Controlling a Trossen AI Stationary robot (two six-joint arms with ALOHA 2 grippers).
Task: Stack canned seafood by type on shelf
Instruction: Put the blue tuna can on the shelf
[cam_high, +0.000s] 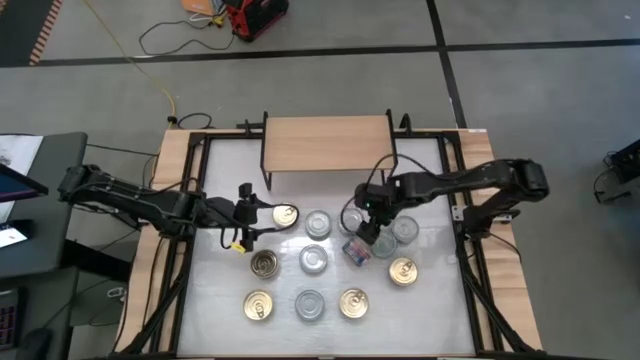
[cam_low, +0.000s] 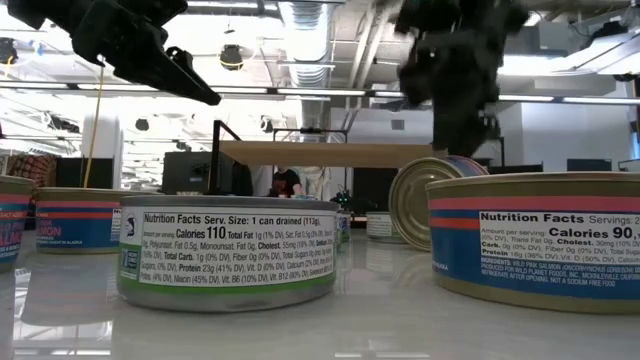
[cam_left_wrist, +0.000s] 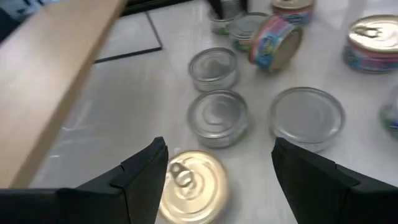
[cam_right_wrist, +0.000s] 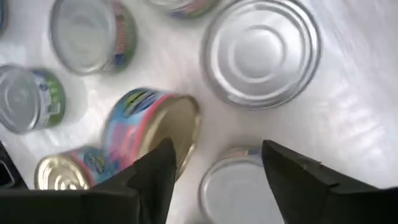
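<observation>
The canned seafood lies spread over the white table in front of the shelf (cam_high: 325, 143), whose light-wood top holds nothing. My left gripper (cam_high: 250, 216) is open and hovers beside a gold-topped can (cam_high: 285, 214); in its wrist view that can (cam_left_wrist: 193, 186) sits between the two fingers. My right gripper (cam_high: 370, 233) is open above a cluster of cans. A pink-and-blue labelled can (cam_right_wrist: 152, 127) lies tipped on its side just beside one finger, and a silver-topped can (cam_right_wrist: 233, 186) shows below the gap. Nothing is held.
Silver-topped cans (cam_high: 318, 222) (cam_high: 313, 259) stand mid-table, and gold ones (cam_high: 259, 305) (cam_high: 402, 271) stand nearer the front. The shelf's black legs (cam_high: 266, 175) rise behind the left gripper. A wooden frame (cam_high: 172, 160) borders the table.
</observation>
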